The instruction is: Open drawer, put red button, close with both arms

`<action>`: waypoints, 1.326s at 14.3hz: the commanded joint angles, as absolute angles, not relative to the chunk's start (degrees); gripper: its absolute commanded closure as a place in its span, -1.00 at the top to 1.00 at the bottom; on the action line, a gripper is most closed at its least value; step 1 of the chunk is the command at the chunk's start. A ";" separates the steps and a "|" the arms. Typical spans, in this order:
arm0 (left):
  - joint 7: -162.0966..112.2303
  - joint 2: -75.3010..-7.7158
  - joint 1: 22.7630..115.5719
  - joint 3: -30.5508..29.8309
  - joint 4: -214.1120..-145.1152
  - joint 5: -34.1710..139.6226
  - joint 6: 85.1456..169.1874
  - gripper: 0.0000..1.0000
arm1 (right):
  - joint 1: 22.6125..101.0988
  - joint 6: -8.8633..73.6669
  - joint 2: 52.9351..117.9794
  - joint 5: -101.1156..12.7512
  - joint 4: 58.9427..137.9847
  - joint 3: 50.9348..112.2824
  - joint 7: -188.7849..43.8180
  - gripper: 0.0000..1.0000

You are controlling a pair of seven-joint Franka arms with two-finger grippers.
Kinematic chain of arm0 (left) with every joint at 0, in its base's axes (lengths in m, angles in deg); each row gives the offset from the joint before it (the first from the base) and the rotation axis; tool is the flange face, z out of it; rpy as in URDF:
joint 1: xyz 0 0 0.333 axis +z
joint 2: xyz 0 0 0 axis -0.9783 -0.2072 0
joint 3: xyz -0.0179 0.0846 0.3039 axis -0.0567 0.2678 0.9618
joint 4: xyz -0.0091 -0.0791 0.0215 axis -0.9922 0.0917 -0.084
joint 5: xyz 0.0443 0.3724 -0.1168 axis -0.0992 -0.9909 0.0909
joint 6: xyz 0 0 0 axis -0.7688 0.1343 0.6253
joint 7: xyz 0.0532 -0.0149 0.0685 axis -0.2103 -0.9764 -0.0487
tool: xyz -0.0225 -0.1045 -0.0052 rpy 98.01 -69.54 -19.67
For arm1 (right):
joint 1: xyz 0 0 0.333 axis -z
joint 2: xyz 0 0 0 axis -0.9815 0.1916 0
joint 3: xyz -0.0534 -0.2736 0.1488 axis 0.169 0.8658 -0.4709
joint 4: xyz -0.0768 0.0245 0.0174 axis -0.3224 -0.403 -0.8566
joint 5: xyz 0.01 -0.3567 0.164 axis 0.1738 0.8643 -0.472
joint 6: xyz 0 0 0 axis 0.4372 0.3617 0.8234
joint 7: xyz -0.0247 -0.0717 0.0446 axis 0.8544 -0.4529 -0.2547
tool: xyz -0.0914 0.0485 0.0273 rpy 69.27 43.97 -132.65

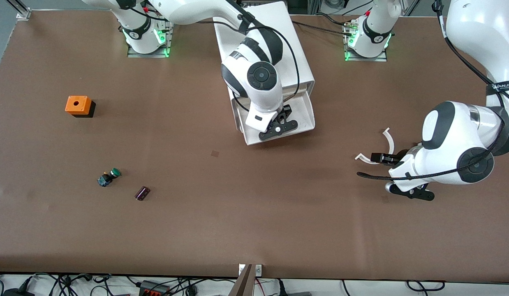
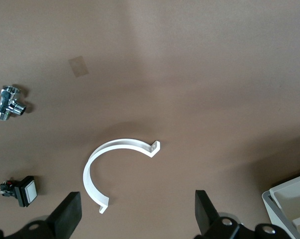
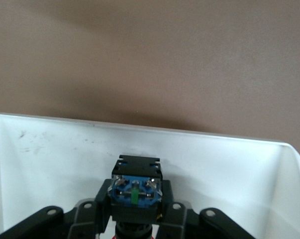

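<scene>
Starting with the front view: the drawer (image 1: 306,113) is standing pulled out of the white cabinet (image 1: 264,41) near the tabletop's edge where the bases are mounted. The right gripper (image 1: 279,127) is being held over the open drawer. The left gripper (image 1: 375,158) is waiting, spread wide, over a white curved clip (image 1: 388,139) toward the left arm's end of the table. An orange box (image 1: 78,105), a green-capped switch (image 1: 109,176) and a small dark part (image 1: 142,193) are lying toward the right arm's end, the last two nearer the front camera than the box.

In the left wrist view, the black fingers (image 2: 67,216) are being kept wide apart above the white curved clip (image 2: 117,167); a metal fitting (image 2: 9,102), a small black switch (image 2: 20,190) and a drawer corner (image 2: 289,199) are showing too.

In the right wrist view, the red button (image 3: 136,191) is sitting between the fingers (image 3: 102,204) of the right gripper (image 3: 135,211), black-and-blue body up, inside the drawer (image 3: 50,159); the jaws are narrow and just against the body, and a firm grip cannot be told.
</scene>
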State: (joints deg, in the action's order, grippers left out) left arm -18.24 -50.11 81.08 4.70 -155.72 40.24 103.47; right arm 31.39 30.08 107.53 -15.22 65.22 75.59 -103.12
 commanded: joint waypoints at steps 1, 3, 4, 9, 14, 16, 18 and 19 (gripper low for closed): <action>-19.36 -50.52 80.94 4.34 -154.08 38.55 102.82 1.00 | 31.05 29.81 108.40 -15.69 62.99 75.81 -103.97 1.00; -20.67 -50.34 80.77 4.26 -154.08 38.55 102.82 1.00 | 31.32 29.29 108.14 -15.77 60.89 76.07 -104.06 1.00; -22.77 -50.34 80.77 4.08 -154.08 38.55 102.82 1.00 | 31.40 29.02 108.05 -15.69 59.49 76.25 -104.15 1.00; -36.63 -50.16 76.21 3.38 -155.22 41.35 108.33 1.00 | 37.72 28.58 104.20 -15.60 58.85 77.56 -103.97 1.00; -54.13 -50.16 67.87 3.46 -161.36 41.27 122.38 1.00 | 51.41 19.37 101.28 -15.42 59.21 78.88 -95.84 1.00; -60.47 -50.16 64.61 3.55 -164.79 40.75 128.71 1.00 | 56.96 16.02 101.10 -15.34 59.21 78.88 -89.15 1.00; -64.78 -50.16 61.71 3.55 -167.86 40.66 133.91 1.00 | 60.65 14.87 101.02 -12.63 59.21 79.32 -87.36 1.00; -65.67 -50.08 60.82 3.55 -168.84 40.66 135.06 1.00 | 61.98 14.69 100.93 -12.00 59.21 79.50 -87.10 1.00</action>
